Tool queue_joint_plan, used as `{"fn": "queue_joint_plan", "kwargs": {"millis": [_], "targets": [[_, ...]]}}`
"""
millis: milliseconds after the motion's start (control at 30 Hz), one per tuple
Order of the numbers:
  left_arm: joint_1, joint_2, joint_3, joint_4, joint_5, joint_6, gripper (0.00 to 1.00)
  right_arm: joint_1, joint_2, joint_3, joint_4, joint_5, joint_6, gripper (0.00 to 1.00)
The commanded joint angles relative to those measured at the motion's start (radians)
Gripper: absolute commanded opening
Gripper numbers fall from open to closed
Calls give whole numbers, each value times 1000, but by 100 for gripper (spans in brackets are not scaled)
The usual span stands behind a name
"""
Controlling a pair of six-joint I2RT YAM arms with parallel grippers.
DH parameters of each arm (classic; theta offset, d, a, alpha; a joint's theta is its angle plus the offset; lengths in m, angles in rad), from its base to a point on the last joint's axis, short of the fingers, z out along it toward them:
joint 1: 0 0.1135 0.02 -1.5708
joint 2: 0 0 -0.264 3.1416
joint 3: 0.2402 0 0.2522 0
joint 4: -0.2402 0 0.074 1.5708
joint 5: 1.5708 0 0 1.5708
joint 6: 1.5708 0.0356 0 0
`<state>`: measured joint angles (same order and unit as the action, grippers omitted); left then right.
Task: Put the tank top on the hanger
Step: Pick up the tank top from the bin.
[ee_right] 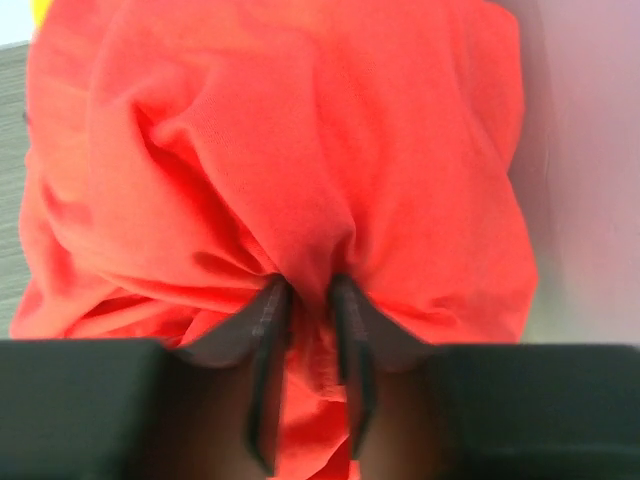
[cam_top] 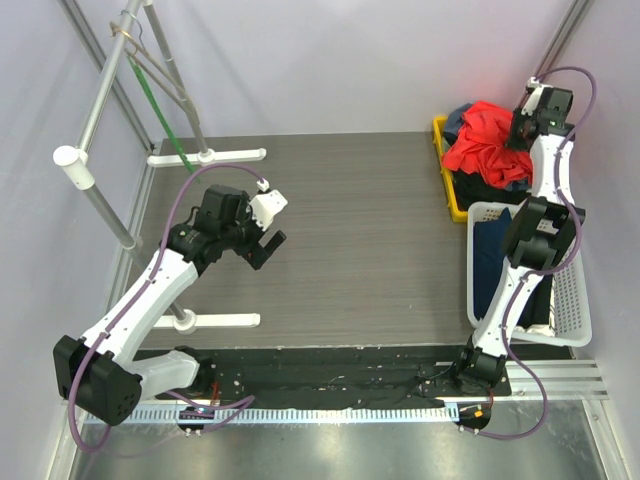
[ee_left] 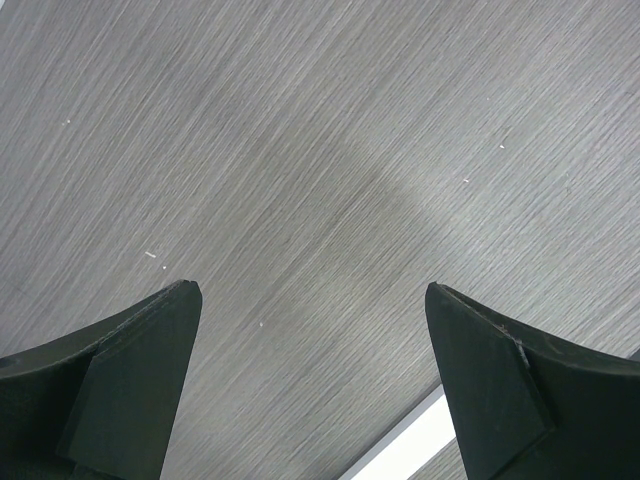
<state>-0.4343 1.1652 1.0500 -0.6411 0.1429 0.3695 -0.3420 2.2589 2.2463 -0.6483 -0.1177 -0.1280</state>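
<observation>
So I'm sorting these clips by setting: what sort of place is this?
Likely a lab test cell staged for laundry, not a home: bare white walls around a grey table, a clothes rack with a green hanger, and a red tank top heaped atop a yellow bin.

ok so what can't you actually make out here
- tank top: straps and neck lost in bunched folds, both views; right arm covers part in top view
- hanger: hook too thin among rack bars, top view
- bin: contents under the tank top hidden, top view
- right claw: how much fabric it pinches, blurred, right wrist view
</observation>
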Motion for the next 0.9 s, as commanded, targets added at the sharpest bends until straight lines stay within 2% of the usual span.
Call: {"fn": "queue_joint_plan", "kwargs": {"millis": [0,167,367,700,867], "targets": [[9,-21,1,18,20,-14,100,0,-82,-71,97,-7,2,21],[9,-18,1,21,24,-15,100,1,-178,-132,130,1,-12,16],[9,-15,4,23,30,-17,100,1,-340,-211,197,-26,-4,1],[9,-18,8,20,35,-18,100,1,-436,-117,148,-157,31,1],[11,-16,11,18,32,-17,100,8,-495,-84,131,-272,56,1]]}}
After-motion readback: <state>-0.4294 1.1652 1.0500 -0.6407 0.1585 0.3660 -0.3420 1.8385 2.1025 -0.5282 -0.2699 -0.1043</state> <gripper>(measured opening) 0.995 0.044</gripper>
